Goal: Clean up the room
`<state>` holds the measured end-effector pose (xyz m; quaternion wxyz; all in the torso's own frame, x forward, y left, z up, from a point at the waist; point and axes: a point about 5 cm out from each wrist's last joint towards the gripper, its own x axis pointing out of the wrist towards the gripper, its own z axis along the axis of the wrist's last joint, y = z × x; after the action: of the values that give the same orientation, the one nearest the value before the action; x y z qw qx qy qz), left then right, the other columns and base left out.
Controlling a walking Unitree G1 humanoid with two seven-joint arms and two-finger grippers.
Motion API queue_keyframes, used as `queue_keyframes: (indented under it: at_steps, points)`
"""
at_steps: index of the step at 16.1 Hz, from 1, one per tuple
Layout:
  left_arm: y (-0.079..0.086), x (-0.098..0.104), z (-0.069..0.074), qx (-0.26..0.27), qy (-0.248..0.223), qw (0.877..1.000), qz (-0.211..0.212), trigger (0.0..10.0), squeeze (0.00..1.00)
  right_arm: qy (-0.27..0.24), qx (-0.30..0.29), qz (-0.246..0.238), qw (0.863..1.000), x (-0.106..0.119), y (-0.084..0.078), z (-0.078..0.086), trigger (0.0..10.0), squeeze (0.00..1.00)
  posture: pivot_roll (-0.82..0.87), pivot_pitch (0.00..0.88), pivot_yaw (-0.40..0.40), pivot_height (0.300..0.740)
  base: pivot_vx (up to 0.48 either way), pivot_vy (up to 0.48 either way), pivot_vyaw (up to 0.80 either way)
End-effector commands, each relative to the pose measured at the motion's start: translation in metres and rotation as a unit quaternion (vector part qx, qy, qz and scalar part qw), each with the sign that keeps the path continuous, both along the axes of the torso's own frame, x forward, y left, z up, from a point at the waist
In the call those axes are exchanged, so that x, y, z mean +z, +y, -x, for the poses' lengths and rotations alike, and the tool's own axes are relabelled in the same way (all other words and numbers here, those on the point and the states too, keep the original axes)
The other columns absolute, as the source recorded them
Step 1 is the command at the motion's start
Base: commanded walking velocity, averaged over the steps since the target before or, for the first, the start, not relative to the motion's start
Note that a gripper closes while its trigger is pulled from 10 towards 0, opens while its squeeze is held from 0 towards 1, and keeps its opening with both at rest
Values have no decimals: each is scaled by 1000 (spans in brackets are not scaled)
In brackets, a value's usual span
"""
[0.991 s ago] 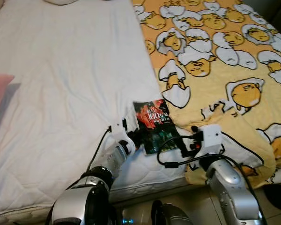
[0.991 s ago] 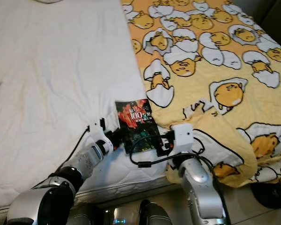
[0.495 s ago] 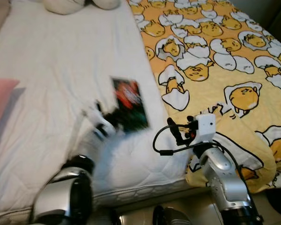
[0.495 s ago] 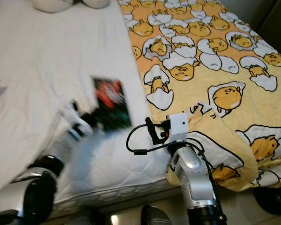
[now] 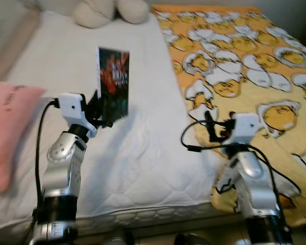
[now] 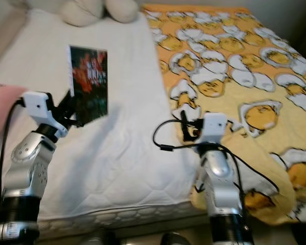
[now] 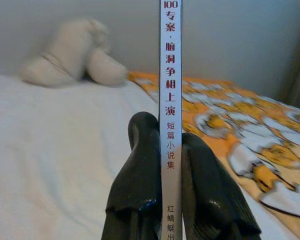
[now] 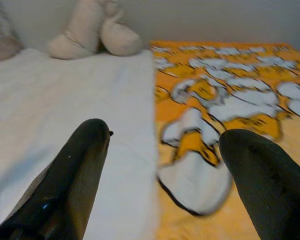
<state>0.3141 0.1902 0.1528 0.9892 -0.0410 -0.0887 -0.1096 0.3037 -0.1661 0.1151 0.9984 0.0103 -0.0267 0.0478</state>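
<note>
The left gripper (image 5: 98, 109) holds the book (image 5: 113, 83) upright above the white mattress (image 5: 143, 138), its fingers (image 7: 140, 165) clamped on the book's spine. The long axis runs vertically and the dark cover faces the robot. The right gripper (image 8: 162, 165), jaws apart, hangs over the edge of the yellow egg-print blanket (image 5: 255, 66). A plush toy (image 5: 112, 10) lies at the mattress's far end.

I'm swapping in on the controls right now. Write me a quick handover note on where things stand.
Left claw: shut on the book, held upright above the white mattress.
Right claw: open, holding nothing, over the edge of the egg-print blanket.
Done: book is off the bed.
Left: put the book away. A pink pillow and a plush toy lie on the bed.
</note>
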Motion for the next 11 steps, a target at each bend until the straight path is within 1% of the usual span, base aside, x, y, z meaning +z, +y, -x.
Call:
queue_keyframes:
  at_steps: [1, 2, 3, 4, 5, 6, 7, 8, 9, 11]
  points:
    - [3, -8, 5, 41, 18, 997, -56, 0, 0, -10, 2, -3, 1000, 2, 3, -6, 10000, 0, 12, 0, 11, 740, 0, 0, 550]
    - [3, -11, 4, 45, 30, 997, -57, 0, 0, -11, 2, 3, 1000, 2, 4, -7, 10000, 0, 14, 0, 9, 740, 0, 0, 0]
    - [4, -10, 4, 61, 34, 995, -65, 9608, 0, -12, -5, 9, 1000, 1, 3, -9, 10000, 0, 18, 0, 7, 740, 0, 0, 0]
    - [3, -6, 3, 65, 24, 994, -79, 10000, 0, -46, -29, 31, 998, 8, -1, -10, 10000, 0, 25, 0, 4, 740, 0, 0, 0]
    - [3, -1, 3, 70, 3, 993, -92, 10000, 0, -95, -56, 53, 992, 19, -4, -8, 10000, 0, 23, 0, 2, 740, 0, 0, 0]
    - [5, 0, 4, 82, -9, 991, -102, 10000, 0, -120, -64, 66, 989, 25, -5, -7, 10000, 0, 23, 0, 2, 740, 0, 0, 0]
    - [7, -3, 6, 105, -13, 990, -96, 10000, 0, -114, -56, 55, 990, 21, -2, -7, 10000, 0, 19, 0, -2, 740, 0, 0, 0]
    - [5, -8, 6, 113, -6, 990, -89, 10000, 0, -99, -53, 30, 993, 16, 1, -7, 10000, 0, 10, 0, -8, 740, 0, 0, 0]
    - [1, -8, 5, 111, -7, 990, -84, 10000, 0, -84, -55, 9, 995, 11, 1, -7, 10000, 0, 5, 0, -11, 740, 0, 0, 0]
    - [-9, -9, 1, 99, 5, 992, -78, 10000, 0, -77, -43, 17, 996, 5, 5, -7, 10000, 0, -6, 0, -8, 740, 0, 390, 0]
